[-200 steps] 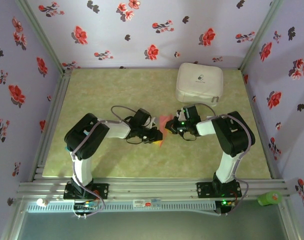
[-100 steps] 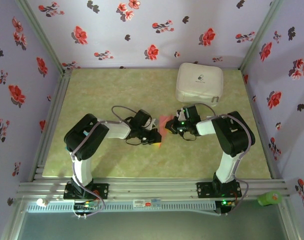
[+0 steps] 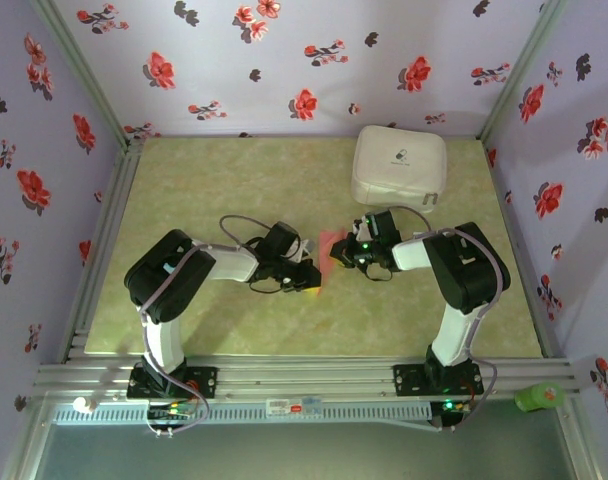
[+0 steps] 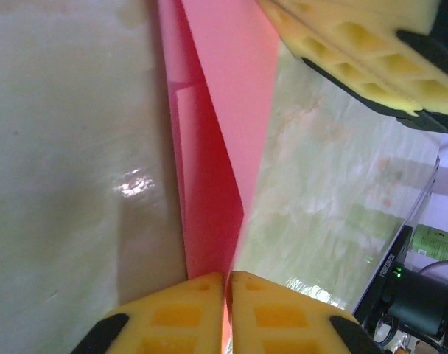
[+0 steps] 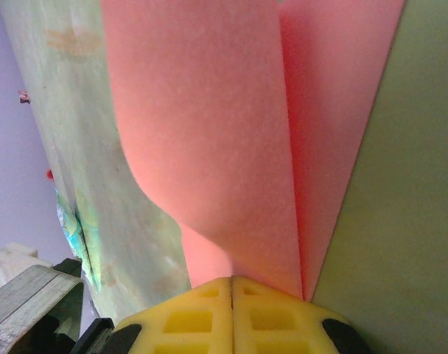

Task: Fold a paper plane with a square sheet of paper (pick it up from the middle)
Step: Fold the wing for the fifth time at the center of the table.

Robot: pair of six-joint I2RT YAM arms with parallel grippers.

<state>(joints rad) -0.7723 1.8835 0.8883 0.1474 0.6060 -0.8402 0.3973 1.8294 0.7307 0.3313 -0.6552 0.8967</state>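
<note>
At mid-table the left gripper [image 3: 311, 277] has eased slightly toward its base, jaws pinched on the square sheet of paper [image 3: 330, 250]. The right gripper [image 3: 347, 256] (barely moved) clamps the opposite end. The creased sheet lies between them, and I'd say they are drawing the fold taut.

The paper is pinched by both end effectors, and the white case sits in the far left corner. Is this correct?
No. The white case sits in the far right corner, as the top external view shows. The left end effector and right end effector are indeed both shut on the paper.
</note>
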